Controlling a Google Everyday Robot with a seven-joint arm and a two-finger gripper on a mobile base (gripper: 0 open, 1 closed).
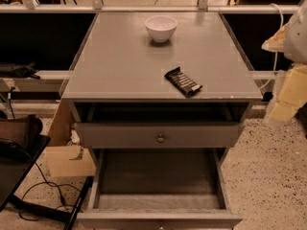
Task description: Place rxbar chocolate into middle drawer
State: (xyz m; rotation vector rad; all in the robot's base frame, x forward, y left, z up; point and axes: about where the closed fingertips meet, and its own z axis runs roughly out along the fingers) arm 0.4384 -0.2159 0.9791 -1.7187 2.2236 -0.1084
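My pincer (288,97) at right edge, beside desk (120,66), apart from rxbar chocolate (183,81); it stands fully open. Rxbar chocolate flat on desk, front right. Middle drawer (158,218) stands pulled out below. White bowl (160,28) at back.

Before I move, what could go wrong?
The small black-wrapped rxbar chocolate lies near the grey cabinet top's front edge; a nudge could push it off. The knobbed grey top drawer stands slightly out over the open grey middle drawer, possibly blocking a drop. The pale end effector is at the right edge.
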